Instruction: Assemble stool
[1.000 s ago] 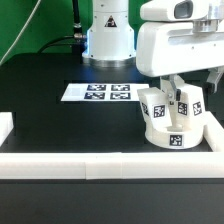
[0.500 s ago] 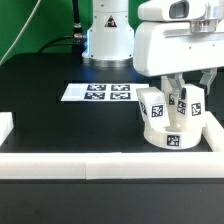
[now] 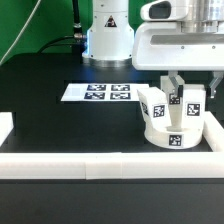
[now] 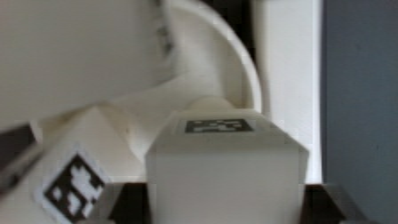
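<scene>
The stool's round white seat [image 3: 168,136] lies in the corner of the rails at the exterior view's right, with white tagged legs standing up from it. My gripper [image 3: 187,92] hangs over them, shut on the right leg [image 3: 192,102]. A second leg [image 3: 152,104] stands beside it toward the exterior view's left. In the wrist view the held leg [image 4: 222,150] fills the space between my dark fingers [image 4: 135,200], its tag facing the camera. The seat's curved rim [image 4: 214,50] shows behind it, and the second leg's tag [image 4: 71,188] shows at one side.
The marker board [image 3: 100,92] lies on the black table in the middle. A long white rail [image 3: 100,163] runs along the front, and another [image 3: 214,130] stands past the seat. A white block [image 3: 5,128] sits at the exterior view's left edge. The robot base [image 3: 108,40] stands behind.
The jaws, open a second ago, have shut on the right leg. The hand has stayed over the same spot; the seat and other legs have not moved.
</scene>
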`<state>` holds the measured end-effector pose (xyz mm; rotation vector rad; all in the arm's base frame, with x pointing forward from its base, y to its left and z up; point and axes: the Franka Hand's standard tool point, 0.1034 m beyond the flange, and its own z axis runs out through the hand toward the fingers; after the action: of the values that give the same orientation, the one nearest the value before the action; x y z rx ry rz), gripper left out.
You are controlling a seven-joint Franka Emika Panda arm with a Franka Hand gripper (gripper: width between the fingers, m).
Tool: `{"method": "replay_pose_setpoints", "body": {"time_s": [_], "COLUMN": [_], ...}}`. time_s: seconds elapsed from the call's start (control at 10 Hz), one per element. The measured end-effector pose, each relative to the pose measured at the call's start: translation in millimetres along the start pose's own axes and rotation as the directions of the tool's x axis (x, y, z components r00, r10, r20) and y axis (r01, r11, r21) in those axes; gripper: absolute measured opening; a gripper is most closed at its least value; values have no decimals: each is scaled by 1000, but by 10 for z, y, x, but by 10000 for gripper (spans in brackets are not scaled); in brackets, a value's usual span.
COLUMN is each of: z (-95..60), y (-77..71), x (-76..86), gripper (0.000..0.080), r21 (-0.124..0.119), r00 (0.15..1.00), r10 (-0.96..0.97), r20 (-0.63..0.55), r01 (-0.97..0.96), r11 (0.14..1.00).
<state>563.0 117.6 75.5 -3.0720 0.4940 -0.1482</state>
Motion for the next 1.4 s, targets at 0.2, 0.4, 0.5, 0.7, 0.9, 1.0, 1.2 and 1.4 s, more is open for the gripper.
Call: {"method": "replay_pose_setpoints", "body": {"time_s": [0.2,0.4,0.5,0.7,0.9,1.0,1.2,1.4], "z": [3,1,0,-2,-10,-11,-20,-21], "y": [-74,-75,-77,-81,-73,-83,-46,-90], "x": [-33,-30,-30,-28,-23,-26,-14,-24], "gripper": [337,337,337,337,337,337,337,337], "r21": [1,5,7,9,28,42,90,102], "r00": [953,907,855,782,660,538,298,118], "r10": [304,421,518,623,751,842,953,989], "r20": [-4,-2,0,2,15,27,60,94], "r01": [-304,-421,-518,-623,-751,-842,-952,-989], "r11": [953,907,855,782,659,537,292,108]}}
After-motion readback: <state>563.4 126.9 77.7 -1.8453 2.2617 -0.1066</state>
